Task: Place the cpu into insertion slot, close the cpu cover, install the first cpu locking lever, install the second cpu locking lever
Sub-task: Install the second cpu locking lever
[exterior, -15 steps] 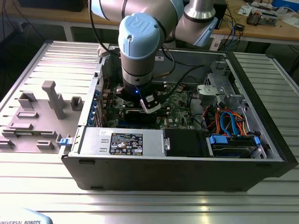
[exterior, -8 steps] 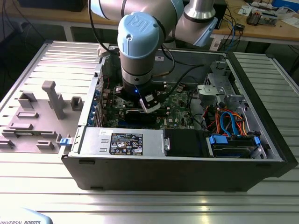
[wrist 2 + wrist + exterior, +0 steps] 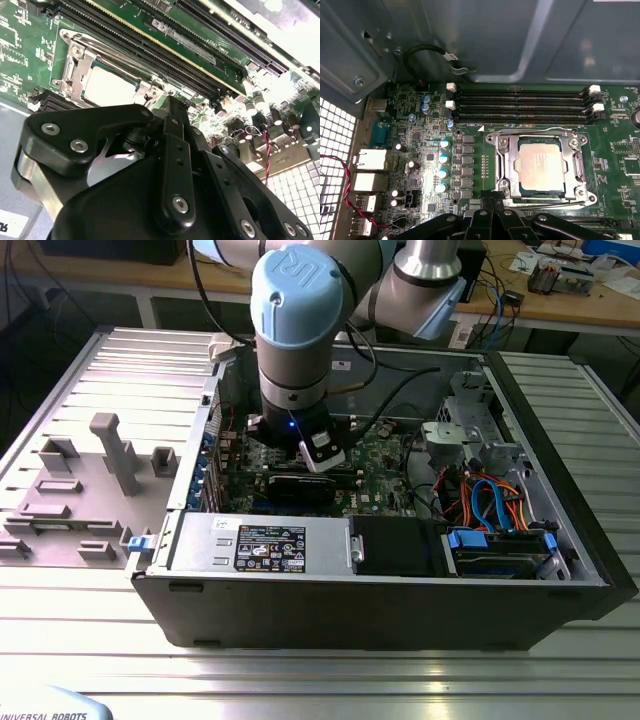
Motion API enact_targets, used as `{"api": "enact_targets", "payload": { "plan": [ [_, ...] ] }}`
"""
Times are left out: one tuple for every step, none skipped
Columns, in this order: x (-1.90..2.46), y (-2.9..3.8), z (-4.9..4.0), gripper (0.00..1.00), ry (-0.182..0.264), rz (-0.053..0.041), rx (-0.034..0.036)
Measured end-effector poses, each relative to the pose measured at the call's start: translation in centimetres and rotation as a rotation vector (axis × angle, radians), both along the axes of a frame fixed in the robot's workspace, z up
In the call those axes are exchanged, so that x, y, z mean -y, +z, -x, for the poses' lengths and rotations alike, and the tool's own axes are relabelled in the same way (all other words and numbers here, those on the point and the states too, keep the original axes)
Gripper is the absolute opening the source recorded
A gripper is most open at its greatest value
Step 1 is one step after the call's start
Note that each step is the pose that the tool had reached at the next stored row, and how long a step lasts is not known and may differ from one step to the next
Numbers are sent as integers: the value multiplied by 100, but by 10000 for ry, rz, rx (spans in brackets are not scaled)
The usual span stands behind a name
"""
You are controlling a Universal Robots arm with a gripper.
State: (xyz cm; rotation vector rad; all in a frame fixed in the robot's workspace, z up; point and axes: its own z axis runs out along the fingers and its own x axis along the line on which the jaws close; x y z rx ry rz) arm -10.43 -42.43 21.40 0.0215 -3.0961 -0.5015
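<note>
Arm is reaching down into the open PC case, gripper sitting low over the motherboard right at the edge of the insertion slot.

The cpu is already seated in the slot, silver top facing up, lying flat and square inside the socket frame. In the second wrist view the same chip shows just beyond the gripper linkage.

The cpu cover looks folded down around the chip, its window framing the metal top, so the chip is boxed in on all sides. Can't confirm from these views whether either locking lever is latched; a thin wire runs along the socket edge nearest the memory slots, but its end state is unclear.

Gripper state: closed. The black linkage shows in both wrist views; the tips are together at the socket's edge. Nothing visibly held.

Judgement: gripper sits tight against the socket edge because that's where the lever work happens; insertion done, latching stage in hand.

Grey fixture blocks sit outside the case on the desk, unused.
</note>
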Motion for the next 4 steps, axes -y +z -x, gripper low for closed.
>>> {"api": "enact_targets", "payload": {
  "plan": [
    [0, 1, 0, 11, 0, 1, -1],
    [0, 1, 0, 11, 1, 1, -1],
    [0, 1, 0, 11, 1, 2, -2],
    [0, 1, 0, 11, 0, 2, -2]
  ]
}}
